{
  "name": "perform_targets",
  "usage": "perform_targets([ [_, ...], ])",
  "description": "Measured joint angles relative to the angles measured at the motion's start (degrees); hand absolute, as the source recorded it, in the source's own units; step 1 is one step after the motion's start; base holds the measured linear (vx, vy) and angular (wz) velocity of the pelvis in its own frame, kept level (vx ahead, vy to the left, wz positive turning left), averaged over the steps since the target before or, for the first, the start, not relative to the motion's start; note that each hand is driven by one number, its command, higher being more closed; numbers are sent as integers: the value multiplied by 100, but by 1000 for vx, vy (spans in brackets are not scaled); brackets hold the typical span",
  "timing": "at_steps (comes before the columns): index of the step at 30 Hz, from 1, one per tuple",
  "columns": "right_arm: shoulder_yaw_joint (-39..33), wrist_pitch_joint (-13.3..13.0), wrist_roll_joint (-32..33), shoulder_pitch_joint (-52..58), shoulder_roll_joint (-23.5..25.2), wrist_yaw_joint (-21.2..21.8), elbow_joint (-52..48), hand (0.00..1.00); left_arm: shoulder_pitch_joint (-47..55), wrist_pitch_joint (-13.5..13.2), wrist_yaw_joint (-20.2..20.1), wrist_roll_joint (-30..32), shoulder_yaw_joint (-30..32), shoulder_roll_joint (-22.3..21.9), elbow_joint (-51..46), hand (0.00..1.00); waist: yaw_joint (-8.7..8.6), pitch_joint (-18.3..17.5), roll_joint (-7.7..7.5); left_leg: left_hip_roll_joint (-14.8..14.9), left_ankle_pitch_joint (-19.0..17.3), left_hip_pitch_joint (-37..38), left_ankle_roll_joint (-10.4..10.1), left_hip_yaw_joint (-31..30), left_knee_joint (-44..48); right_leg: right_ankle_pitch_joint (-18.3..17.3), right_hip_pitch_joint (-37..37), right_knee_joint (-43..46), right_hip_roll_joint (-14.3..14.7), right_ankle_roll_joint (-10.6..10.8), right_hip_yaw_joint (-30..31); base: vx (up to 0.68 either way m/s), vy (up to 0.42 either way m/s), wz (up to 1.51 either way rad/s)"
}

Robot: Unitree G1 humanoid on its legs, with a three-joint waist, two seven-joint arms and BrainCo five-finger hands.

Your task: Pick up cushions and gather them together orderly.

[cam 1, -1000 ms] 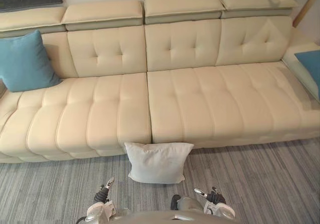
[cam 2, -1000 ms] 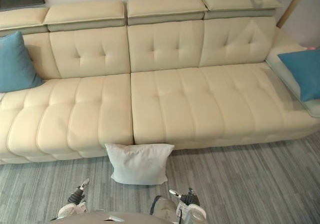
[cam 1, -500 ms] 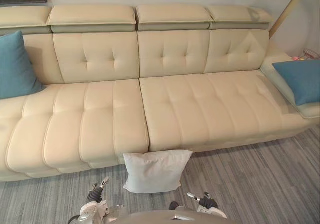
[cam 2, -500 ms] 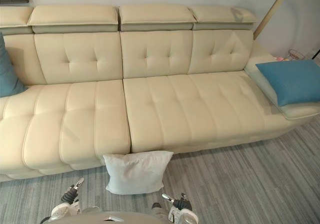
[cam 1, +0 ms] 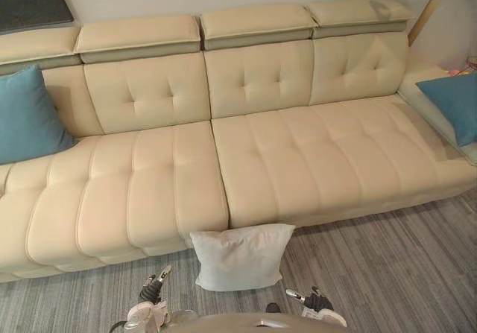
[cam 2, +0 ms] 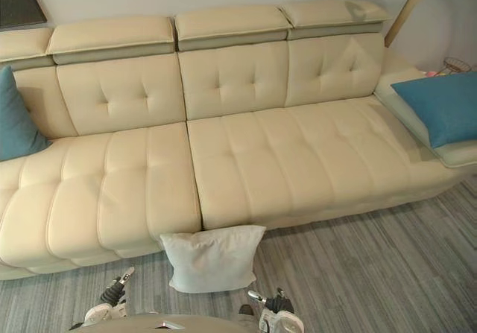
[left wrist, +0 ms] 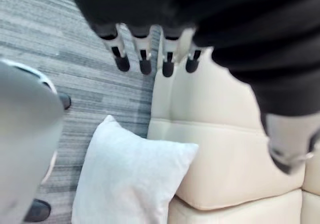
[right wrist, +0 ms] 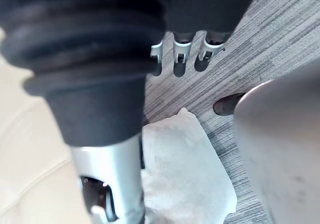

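A white cushion [cam 1: 240, 257] stands on the grey carpet, leaning against the front of the cream sofa [cam 1: 298, 162] at the seam between its two seats. One blue cushion [cam 1: 26, 117] leans on the sofa's left end. Another blue cushion [cam 2: 440, 106] lies on the right end. My left hand [cam 1: 151, 292] hangs low, just left of the white cushion, open and holding nothing. My right hand [cam 1: 314, 303] hangs low to the cushion's right, also open. The left wrist view has straight fingers [left wrist: 142, 58] above the white cushion [left wrist: 130, 179]. In the right wrist view the fingers [right wrist: 180, 53] are apart from the white cushion [right wrist: 185, 169].
The long sofa spans the whole width, with the striped grey carpet [cam 1: 387, 266] in front. A dark panel [cam 1: 30, 1] hangs on the wall at the upper left. A wooden pole [cam 1: 426, 9] leans at the upper right.
The whole picture has shifted as the camera swung right and then partly back. The cushions keep their places.
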Motion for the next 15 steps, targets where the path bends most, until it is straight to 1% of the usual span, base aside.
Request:
perform_targets([
  [1,112,1,-1,-37,-14,-4,-37,0,-8,0,8,0,-75,34,-7,0,-4,40,-54,-10,18,-9,-1,-5,-22,8,-15,-17,-6,-14,-6,-65,-14,1],
  [2,150,-2,-1,-71,-16,-5,-53,0,-15,0,15,0,-120,53,-11,0,-7,56,-62,-16,28,-19,-3,-8,-38,7,-40,-13,-10,-21,-5,-105,-16,-2],
  [3,205,0,-2,-154,-18,-25,-59,0,-60,0,54,3,-183,86,-33,0,-14,141,-27,-35,92,-133,-21,0,-102,3,-190,51,-23,-34,23,-117,-15,-4],
  [4,243,-1,-3,-209,-26,-66,-71,0,-110,0,69,3,-194,83,-66,0,-17,169,-80,-35,99,-211,-24,9,-90,1,-287,106,-27,-36,38,-152,-13,-8],
  [5,307,0,-3,-413,-43,-111,-197,0,-207,-4,113,3,-257,83,-245,0,-25,310,-63,-23,110,-460,-27,26,46,-29,-647,357,-37,-74,79,-98,-9,-6],
  [6,307,-1,-4,-461,-46,-118,-294,0,-238,-6,131,3,-283,84,-278,0,-25,375,-65,-16,111,-589,-27,26,103,-37,-772,453,-41,-84,88,-166,-27,-5],
  [7,307,-4,-5,-688,-79,-131,-561,0,-435,-5,179,1,-337,92,-423,0,-24,642,-75,29,108,-989,-28,37,348,-104,-1232,811,-44,-105,126,-146,-34,-1],
  [8,317,-3,-4,-842,-126,-153,-688,0,-562,-8,182,1,-377,117,-503,0,-29,812,-82,60,84,-1233,-16,48,559,-136,-1524,1086,-47,-60,168,-211,-51,-1],
  [9,338,-6,-4,-910,-162,-199,-750,0,-630,-7,190,-1,-380,127,-549,0,-29,860,-79,102,44,-1453,-4,53,735,-171,-1746,1258,-42,-58,184,-167,-47,-5],
  [10,417,-3,-4,-1120,-258,-296,-916,0,-714,-11,261,-10,-380,144,-693,0,-35,913,-43,211,-79,-1927,-14,66,1153,-251,-2196,1581,-4,-69,200,-196,-50,-7],
  [12,515,-32,6,-1384,-385,-391,-1286,0,-960,-31,374,-70,-382,185,-854,0,-33,1114,9,368,-234,-2406,-23,70,1662,-374,-2684,2041,64,-101,229,-156,-38,-12],
  [15,570,-137,129,-1731,-507,-606,-1790,0,-1257,-90,463,-195,-380,227,-1101,0,-40,1289,18,541,-392,-3169,-22,113,2274,-550,-3569,2771,128,-149,357,-171,-58,-15],
])
